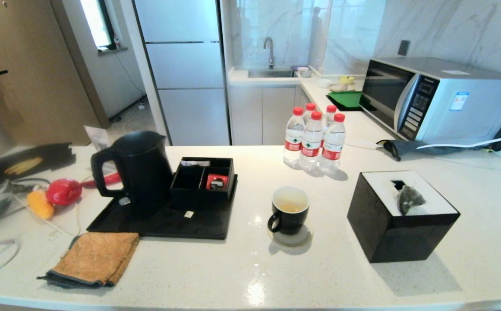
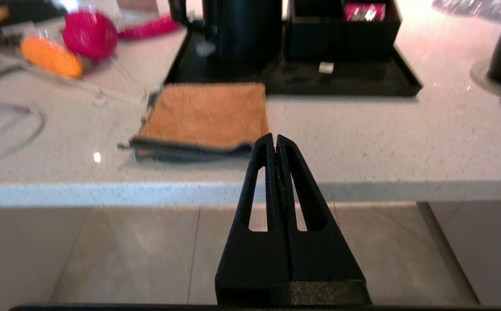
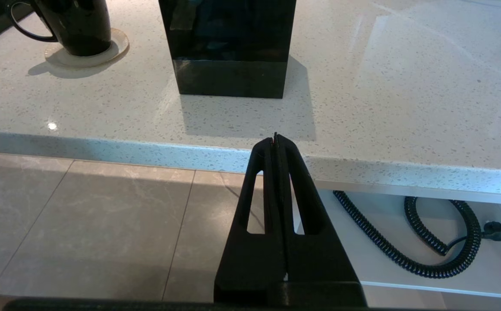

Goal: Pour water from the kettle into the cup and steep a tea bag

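Both grippers, left (image 2: pixel 275 140) and right (image 3: pixel 275 140), hang shut just off the near counter edge, higher than the top; with water (image 1: pixel 290 207) already in the cup (image 1: pixel 288 211), steeping seems next, calling for lifting the tea bag (image 1: pixel 409 199) off the tissue box (image 1: pixel 401 218).

We see the kettle (image 1: pixel 140 170), tall and matte black with its domed lid on, standing upright at the far left of the desk, loop handle to the left. The cup (image 1: pixel 289 210), glossy black outside and white inside, sits mid-desk holding pale yellowish water (image 1: pixel 290 206), ear handle near-left. The grey-green tea bag (image 1: pixel 409 199) lies well right of it.
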{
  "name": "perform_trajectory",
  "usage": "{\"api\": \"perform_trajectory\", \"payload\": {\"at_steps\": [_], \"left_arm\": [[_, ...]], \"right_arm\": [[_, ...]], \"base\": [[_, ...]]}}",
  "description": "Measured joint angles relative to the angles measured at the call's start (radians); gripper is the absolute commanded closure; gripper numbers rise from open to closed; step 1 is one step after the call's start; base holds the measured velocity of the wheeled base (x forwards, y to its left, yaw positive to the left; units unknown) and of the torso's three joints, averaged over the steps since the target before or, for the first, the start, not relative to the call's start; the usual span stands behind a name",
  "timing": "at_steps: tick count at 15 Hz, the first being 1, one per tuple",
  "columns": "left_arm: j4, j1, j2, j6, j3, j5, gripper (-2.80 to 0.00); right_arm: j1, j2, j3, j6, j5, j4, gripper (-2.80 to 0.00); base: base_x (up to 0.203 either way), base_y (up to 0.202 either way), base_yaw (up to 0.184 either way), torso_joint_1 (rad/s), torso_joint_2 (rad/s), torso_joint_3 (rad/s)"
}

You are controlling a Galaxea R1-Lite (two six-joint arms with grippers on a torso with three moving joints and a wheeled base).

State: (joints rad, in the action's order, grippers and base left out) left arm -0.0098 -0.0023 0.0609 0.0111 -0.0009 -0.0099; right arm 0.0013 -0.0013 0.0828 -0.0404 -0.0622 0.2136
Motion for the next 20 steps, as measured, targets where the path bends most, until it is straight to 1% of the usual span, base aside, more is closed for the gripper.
{"api": "perform_trajectory", "payload": {"at_steps": [1, 2, 3, 4, 5, 6, 20], "left_arm": [[-0.020, 0.001, -0.022, 0.032, 0.000, -0.007, 0.00], [-0.009, 0.002, -0.036, 0.058, 0.000, -0.009, 0.00], [0.002, 0.002, -0.047, 0.059, 0.001, -0.004, 0.00], [0.003, 0.002, -0.054, 0.035, 0.001, 0.002, 0.00], [0.005, 0.002, -0.057, -0.001, 0.001, 0.004, 0.00], [0.005, 0.002, -0.059, -0.019, 0.001, 0.005, 0.00], [0.006, 0.002, -0.062, -0.029, 0.001, 0.005, 0.00]], "right_arm": [[0.000, 0.000, 0.000, 0.000, 0.000, 0.000, 0.00], [0.000, 0.000, 0.000, 0.000, 0.000, 0.000, 0.00], [0.000, 0.000, 0.000, 0.000, 0.000, 0.000, 0.00], [0.000, 0.000, 0.000, 0.000, 0.000, 0.000, 0.00], [0.000, 0.000, 0.000, 0.000, 0.000, 0.000, 0.00], [0.000, 0.000, 0.000, 0.000, 0.000, 0.000, 0.00], [0.000, 0.000, 0.000, 0.000, 0.000, 0.000, 0.00]], "base": [[0.000, 0.000, 0.000, 0.000, 0.00, 0.000], [0.000, 0.000, 0.000, 0.000, 0.00, 0.000], [0.000, 0.000, 0.000, 0.000, 0.00, 0.000], [0.000, 0.000, 0.000, 0.000, 0.00, 0.000], [0.000, 0.000, 0.000, 0.000, 0.00, 0.000], [0.000, 0.000, 0.000, 0.000, 0.00, 0.000], [0.000, 0.000, 0.000, 0.000, 0.00, 0.000]]}}
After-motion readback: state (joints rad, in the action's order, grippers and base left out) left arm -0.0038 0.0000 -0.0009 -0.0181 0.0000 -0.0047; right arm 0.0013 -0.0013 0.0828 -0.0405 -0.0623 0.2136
